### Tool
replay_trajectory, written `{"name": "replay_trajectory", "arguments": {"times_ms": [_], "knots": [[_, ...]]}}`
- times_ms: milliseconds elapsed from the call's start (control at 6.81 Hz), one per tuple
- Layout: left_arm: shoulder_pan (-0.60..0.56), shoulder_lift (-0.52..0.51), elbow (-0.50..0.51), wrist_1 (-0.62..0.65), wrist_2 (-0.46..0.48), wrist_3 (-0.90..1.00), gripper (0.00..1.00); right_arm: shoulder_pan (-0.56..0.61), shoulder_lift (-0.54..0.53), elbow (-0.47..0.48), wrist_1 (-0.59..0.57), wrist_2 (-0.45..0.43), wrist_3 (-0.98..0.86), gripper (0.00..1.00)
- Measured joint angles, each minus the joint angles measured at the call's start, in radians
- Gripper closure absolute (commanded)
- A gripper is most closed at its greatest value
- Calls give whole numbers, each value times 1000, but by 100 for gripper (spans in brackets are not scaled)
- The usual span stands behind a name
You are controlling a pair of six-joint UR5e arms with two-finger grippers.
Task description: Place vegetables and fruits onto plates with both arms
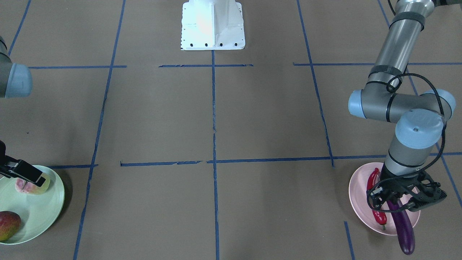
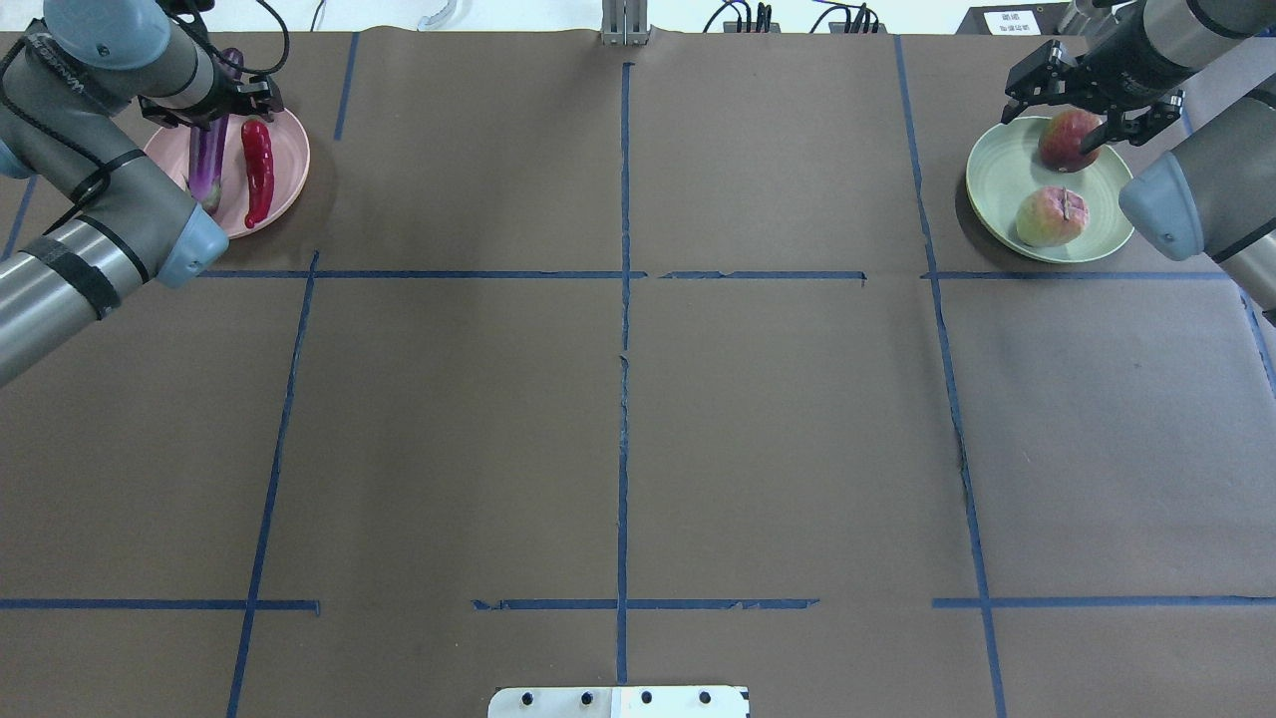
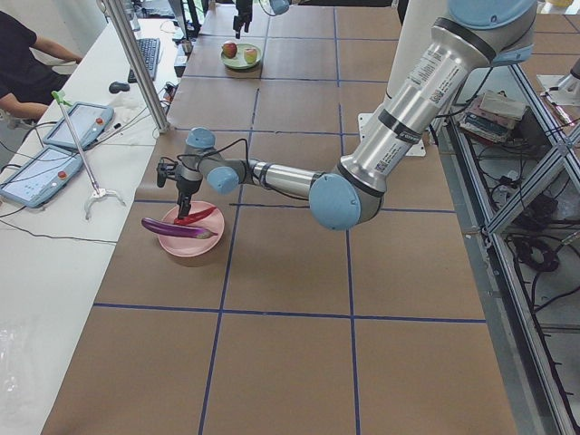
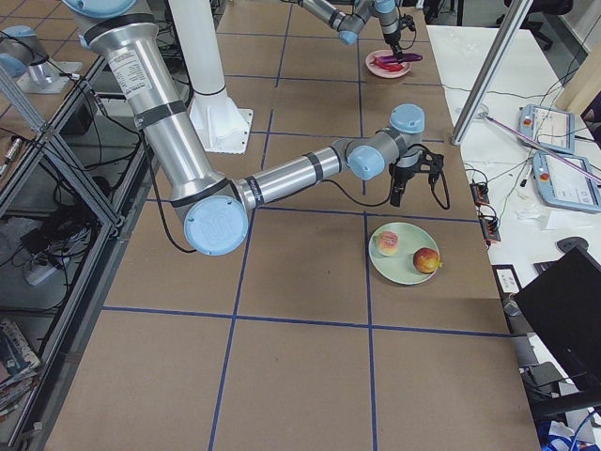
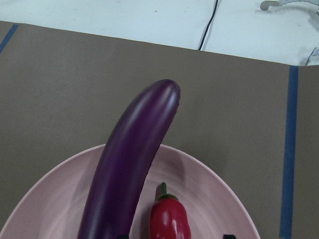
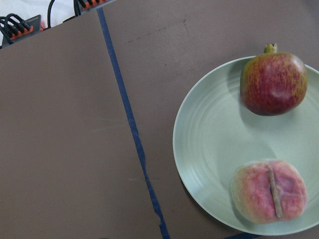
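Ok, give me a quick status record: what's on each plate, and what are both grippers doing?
pink plate: eggplant and chili lying side by side; the eggplant's tip overhangs the rim
green plate: peach and pomegranate, apart
left gripper: open, low over the chili
right gripper: open, raised by the green plate, holding nothing

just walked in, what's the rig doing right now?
Sorting looks done. The eggplant and chili pepper lie on the pink plate, eggplant tip overhanging the rim; the peach and pomegranate sit on the green plate. The left gripper and right gripper hover open above their plates, holding nothing.
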Motion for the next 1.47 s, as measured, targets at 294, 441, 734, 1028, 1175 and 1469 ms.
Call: {"name": "replay_trajectory", "arguments": {"times_ms": [294,441,734,1028,1175,1469], "knots": [[-50,11,-35,-8,-105,122,0,24,-57,101,-66,33,-21,0],[-101,46,-84,-4,-235,183,0,64,-91,132,-86,63,-82,0],[-251,158,-214,9,-495,364,0,179,-183,148,-125,120,-340,0],[-373,303,-310,16,-639,574,0,284,-306,153,-158,137,-629,0],[-404,383,-348,19,-658,666,0,325,-376,158,-164,143,-760,0],[-454,492,-440,148,-669,875,0,370,-479,176,-169,176,-915,0]]}}
